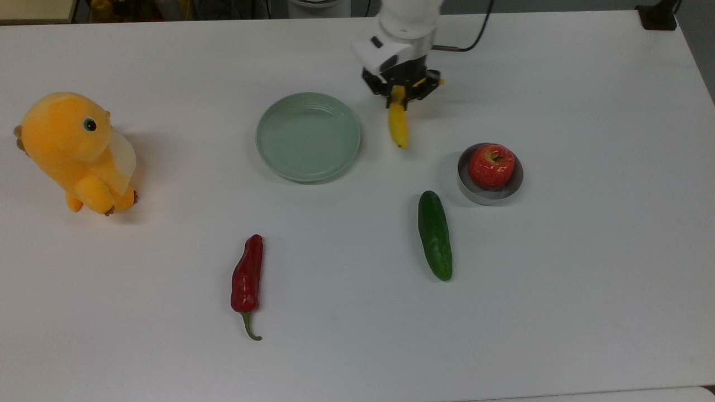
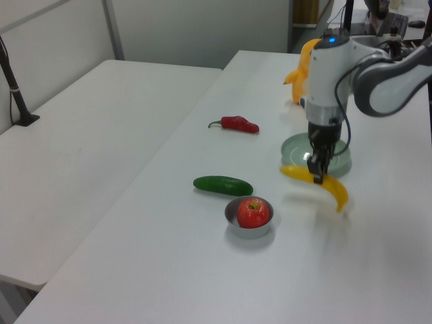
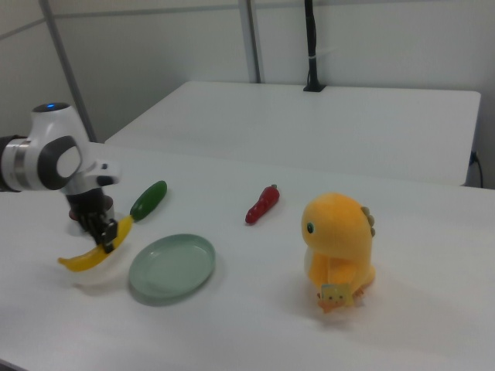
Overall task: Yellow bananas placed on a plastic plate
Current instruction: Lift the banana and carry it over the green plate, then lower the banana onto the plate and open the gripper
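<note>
My gripper [image 1: 399, 96] [image 2: 317, 178] [image 3: 104, 239] is shut on the yellow banana [image 1: 397, 125] [image 2: 332, 189] [image 3: 83, 260] near its middle and holds it in the air above the table. The banana hangs just to the right of the plastic plate [image 1: 308, 137] in the top view, apart from it. The pale grey-green plate [image 2: 341, 160] [image 3: 172, 267] lies flat with nothing in it. In the left view the banana overlaps the plate's near rim.
A red apple [image 1: 491, 166] sits in a small grey metal dish [image 1: 490, 192]. A green cucumber [image 1: 435, 235] and a red chili pepper [image 1: 247, 278] lie nearer the table's front. An orange-yellow plush toy [image 1: 75, 149] stands at the top view's far left.
</note>
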